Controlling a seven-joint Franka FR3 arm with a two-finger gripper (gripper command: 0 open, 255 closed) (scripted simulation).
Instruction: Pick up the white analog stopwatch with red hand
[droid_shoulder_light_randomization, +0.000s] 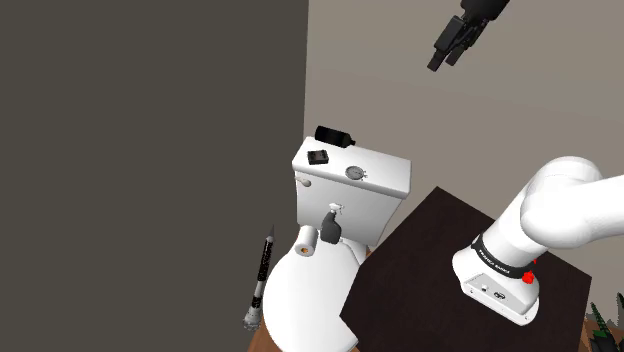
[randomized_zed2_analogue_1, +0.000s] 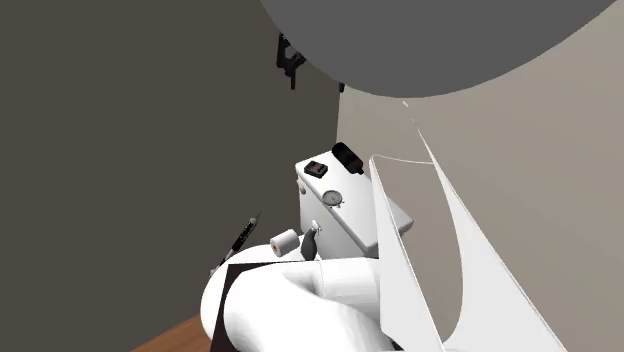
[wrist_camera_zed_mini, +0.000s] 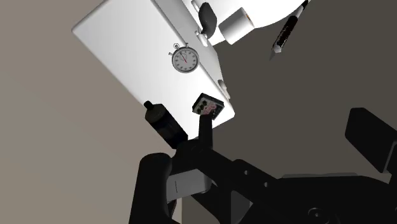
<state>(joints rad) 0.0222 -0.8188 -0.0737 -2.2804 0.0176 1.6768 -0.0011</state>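
The white toilet tank (droid_shoulder_light_randomization: 380, 200) is being overlooked from high above by the black gripper (droid_shoulder_light_randomization: 447, 47), its fingers being held spread, pinching nothing. A black bottle (droid_shoulder_light_randomization: 333, 135) is lying at the tank's back edge; the white stopwatch (droid_shoulder_light_randomization: 354, 173) is being left flat mid-lid, untouched.

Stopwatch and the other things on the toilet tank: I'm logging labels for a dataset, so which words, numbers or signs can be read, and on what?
No text reads clearly.
stopwatch: marks ring the dial around the red hand, too small to read.
small black box: pale marks on top, blurred.
black bottle: no label seen.
robot base: tiny dark marks, illegible.
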